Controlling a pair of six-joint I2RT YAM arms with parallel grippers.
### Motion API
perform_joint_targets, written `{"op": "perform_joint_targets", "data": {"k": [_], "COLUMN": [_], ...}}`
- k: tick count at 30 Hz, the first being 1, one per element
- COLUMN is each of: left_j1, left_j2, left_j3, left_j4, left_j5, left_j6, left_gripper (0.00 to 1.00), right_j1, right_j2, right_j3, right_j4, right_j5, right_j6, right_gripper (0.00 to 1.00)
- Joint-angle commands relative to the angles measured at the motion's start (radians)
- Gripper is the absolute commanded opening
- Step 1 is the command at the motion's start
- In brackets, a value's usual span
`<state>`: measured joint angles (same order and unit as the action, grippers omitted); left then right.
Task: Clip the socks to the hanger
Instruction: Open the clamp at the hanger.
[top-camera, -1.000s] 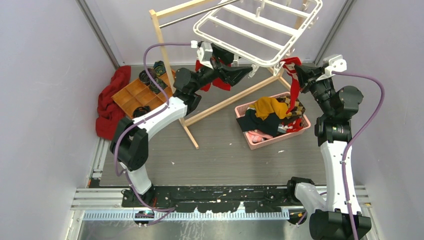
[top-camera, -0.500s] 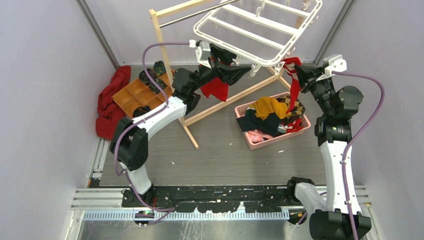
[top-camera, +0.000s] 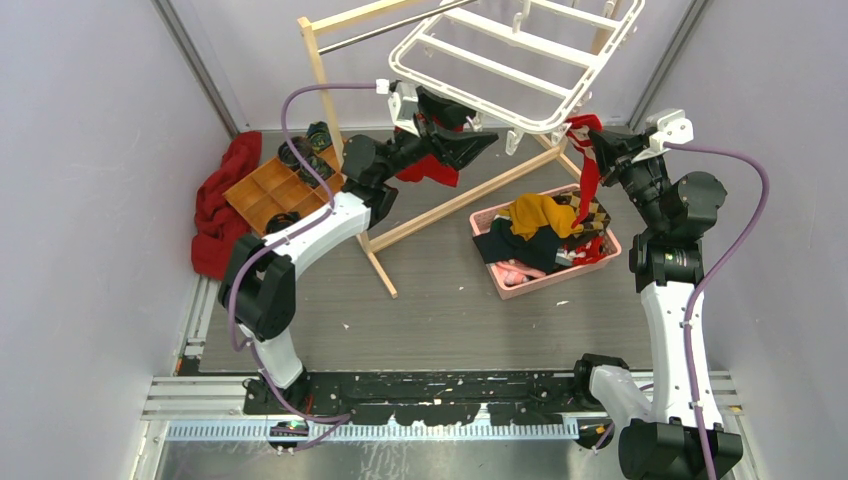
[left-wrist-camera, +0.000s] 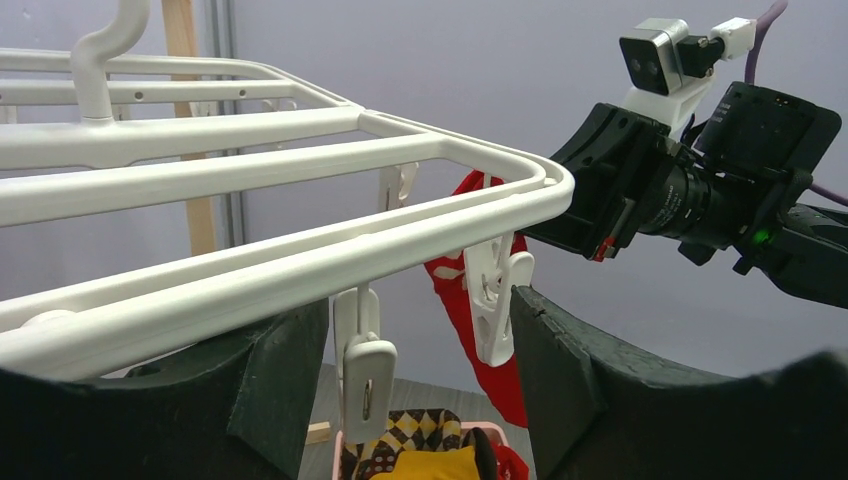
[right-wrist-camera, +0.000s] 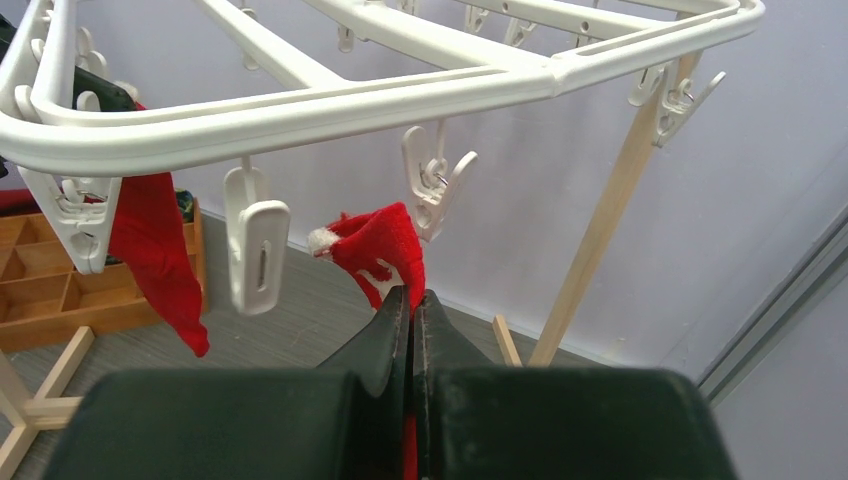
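The hanger (left-wrist-camera: 300, 262) hangs tilted over the far half of the table, its near rim just above both arms. Open floor lies between the wooden rack (top-camera: 322, 75) and the arm bases. The side walls stand close on left and right.

The hanger is smooth white plastic, a rounded rectangle with crossbars and small flat clips dangling from it. The rack is pale square timber. At the right, a pink basket (top-camera: 600, 258) holds a heap of soft garments. At the far left, a compartmented wooden tray (top-camera: 268, 195) sits beside a crumpled dark red cloth (top-camera: 215, 210).

The left gripper (left-wrist-camera: 415, 320) reaches up under the near rim with its jaws wide apart. Two clips (left-wrist-camera: 362, 370) hang between them, and nothing is gripped.

The right gripper (right-wrist-camera: 412, 305) is pinched tight on a red sock (right-wrist-camera: 378, 243) with a white-trimmed cuff. It holds the sock just under a clip at the hanger's right corner, and the rest of the sock trails down toward the basket.

A second red sock (right-wrist-camera: 150, 250) hangs beside a clip at the left corner. I cannot tell whether that clip bites it.
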<state>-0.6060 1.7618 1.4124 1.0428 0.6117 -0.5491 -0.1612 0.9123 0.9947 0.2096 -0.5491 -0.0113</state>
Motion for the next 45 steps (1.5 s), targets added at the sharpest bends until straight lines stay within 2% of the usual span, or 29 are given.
{"op": "perform_joint_targets", "data": {"k": [1, 13, 20, 29, 36, 45], "left_j1": [0.019, 0.030, 0.029, 0.025, 0.025, 0.025], "left_j2": [-0.010, 0.046, 0.032, -0.028, -0.010, 0.026], "left_j3": [0.027, 0.091, 0.079, 0.079, 0.087, 0.121], "left_j4": [0.020, 0.015, -0.037, -0.259, -0.164, -0.118], "left_j5": [0.006, 0.035, 0.026, -0.044, -0.003, 0.054], "left_j6": [-0.039, -0.065, -0.023, 0.129, 0.064, 0.012], "left_gripper": [0.68, 0.68, 0.67, 0.64, 0.65, 0.65], "right_j1": [-0.007, -0.008, -0.008, -0.007, -0.008, -0.008], "right_j2": [-0.004, -0.008, -0.007, -0.004, -0.002, -0.005], "right_j3": [0.027, 0.025, 0.023, 0.025, 0.027, 0.026], "right_j4": [0.050, 0.045, 0.045, 0.045, 0.045, 0.042], "right_j5": [-0.009, -0.008, -0.009, -0.009, -0.012, -0.012], "right_j6": [0.010, 0.010, 0.010, 0.011, 0.010, 0.010], "right_gripper": [0.01, 0.01, 0.01, 0.01, 0.01, 0.01]}}
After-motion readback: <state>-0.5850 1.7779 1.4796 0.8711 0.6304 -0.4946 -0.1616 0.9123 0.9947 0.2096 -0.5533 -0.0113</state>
